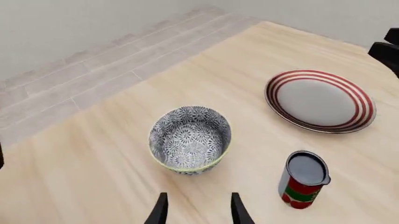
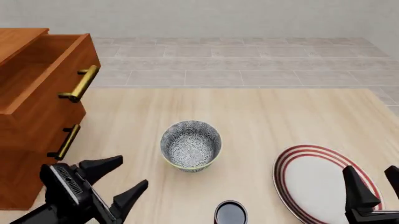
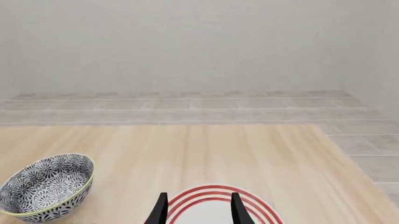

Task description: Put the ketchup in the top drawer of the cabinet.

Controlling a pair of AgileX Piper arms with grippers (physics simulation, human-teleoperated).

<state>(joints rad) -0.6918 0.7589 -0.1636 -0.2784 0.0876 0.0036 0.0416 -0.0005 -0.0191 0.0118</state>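
With the reddish-brown wooden top drawer [image 2: 37, 74] already open at the frame's upper left, the small red-labelled ketchup can [image 2: 231, 213] stands untouched on the pale wooden bench [image 2: 262, 116] at bottom centre, so I judge the left gripper [image 2: 115, 179], fingers spread wide and empty, must next reach and close around it.

Cut off or hidden:
- Ketchup [image 2: 231, 213]: front view's bottom edge crops it; only dark top shows.
- Cabinet [image 2: 31, 154]: left edge crops it.
- Plate [image 3: 215, 205]: mostly below right wrist frame.
- Right gripper [image 2: 374, 184]: partly out of front view.
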